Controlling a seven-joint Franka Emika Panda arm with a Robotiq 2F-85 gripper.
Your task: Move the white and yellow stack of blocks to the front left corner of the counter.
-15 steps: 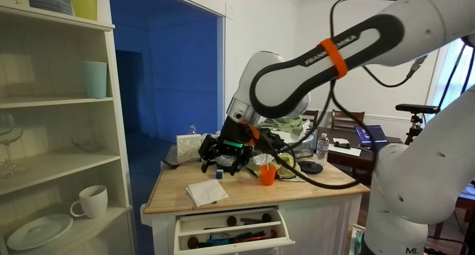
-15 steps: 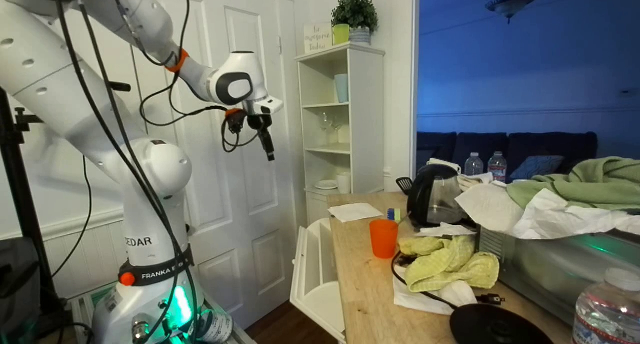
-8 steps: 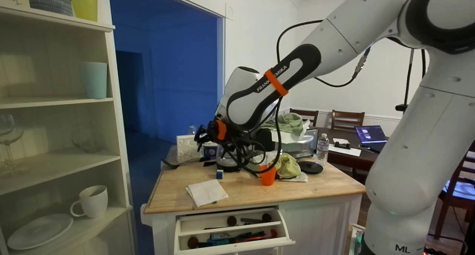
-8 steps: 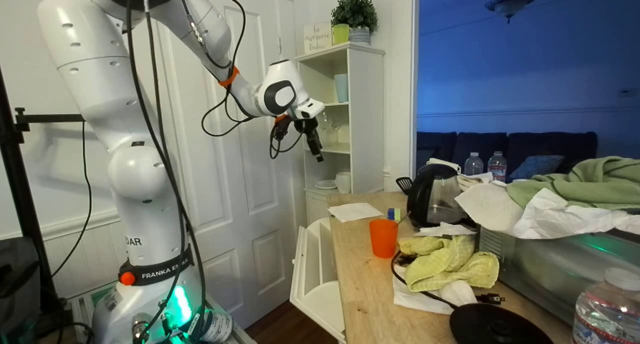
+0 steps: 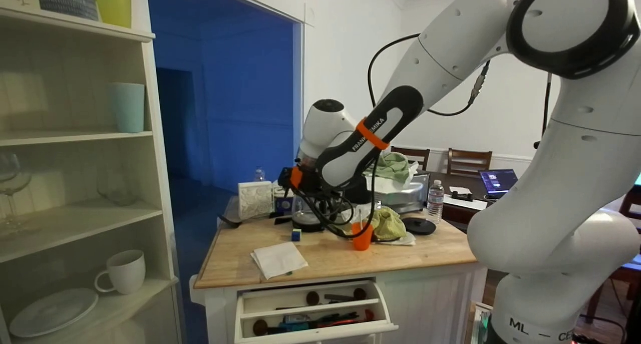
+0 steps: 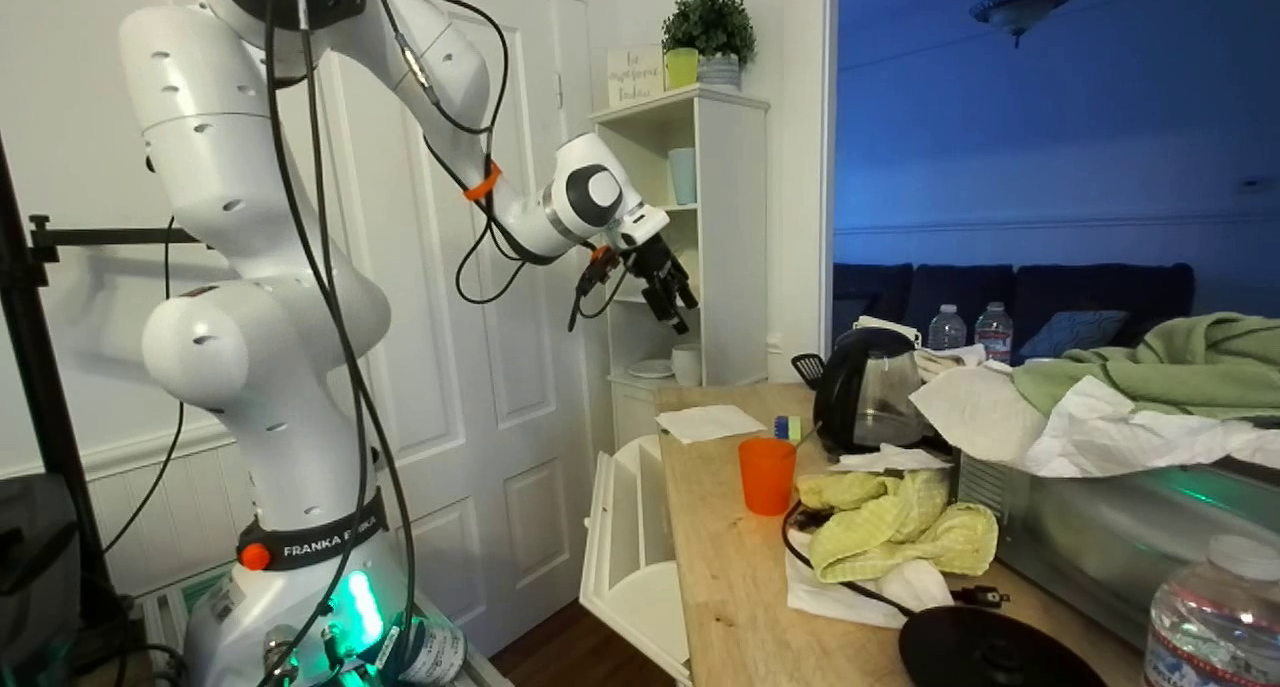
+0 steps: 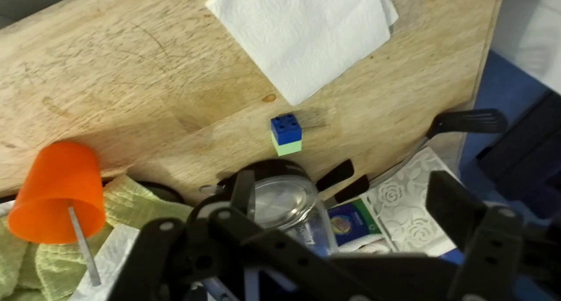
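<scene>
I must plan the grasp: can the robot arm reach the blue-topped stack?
Probably yes, from above: its pincer is open and nothing covers the blue-topped stack, though the nearby kettle may crowd it.

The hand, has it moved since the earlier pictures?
Yes: in an exterior view, the hand has moved rightward, past the left edge of the white shelf unit.

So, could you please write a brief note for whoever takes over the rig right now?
Gripper: open, empty, up in the air.
Block stack: on the counter, between the paper napkin and the kettle. It looks blue and pale green, though the task says white and yellow; please check.
Done: no part of the move shows; the stack is not at a corner.
To do: grasp it, carry it to the counter's front left corner, release.
</scene>
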